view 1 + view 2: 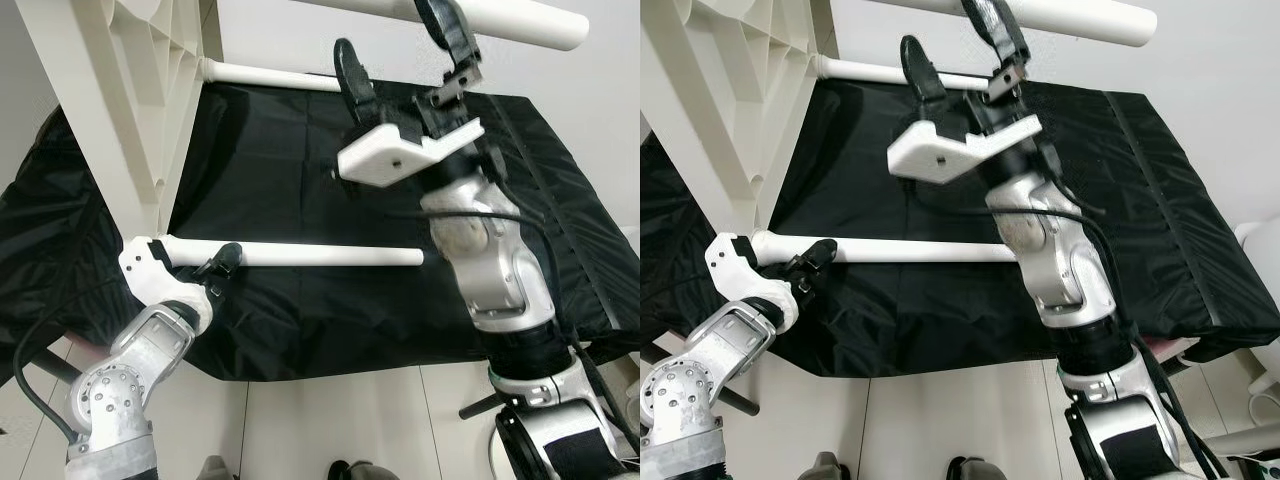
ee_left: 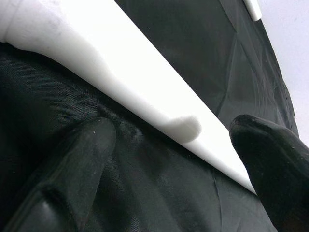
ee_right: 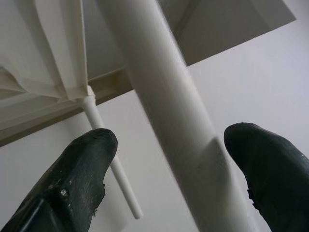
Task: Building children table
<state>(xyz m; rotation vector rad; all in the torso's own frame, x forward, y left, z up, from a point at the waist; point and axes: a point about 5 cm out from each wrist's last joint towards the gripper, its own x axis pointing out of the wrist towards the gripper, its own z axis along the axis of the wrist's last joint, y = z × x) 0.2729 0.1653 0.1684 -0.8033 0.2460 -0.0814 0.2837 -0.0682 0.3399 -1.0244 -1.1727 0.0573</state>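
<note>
A white children's table lies on its side; its ribbed tabletop [image 1: 110, 110] stands upright at the left, and the legs point right. The lower leg [image 1: 330, 256] stretches across a black cloth. My left gripper [image 1: 200, 262] is at that leg's base by the tabletop, open, and the leg [image 2: 145, 87] runs just past its fingertips. The upper leg [image 1: 520, 20] crosses the top of the view. My right gripper [image 1: 400, 50] is raised to it and open, one finger on each side of the leg [image 3: 169, 106]. A third leg [image 1: 270, 75] shows further back.
The black cloth [image 1: 300, 180] covers a low, wide surface whose front edge is close to me. White tiled floor [image 1: 330, 420] lies in front of it. A white rounded object [image 1: 1260, 250] stands at the far right beside the cloth.
</note>
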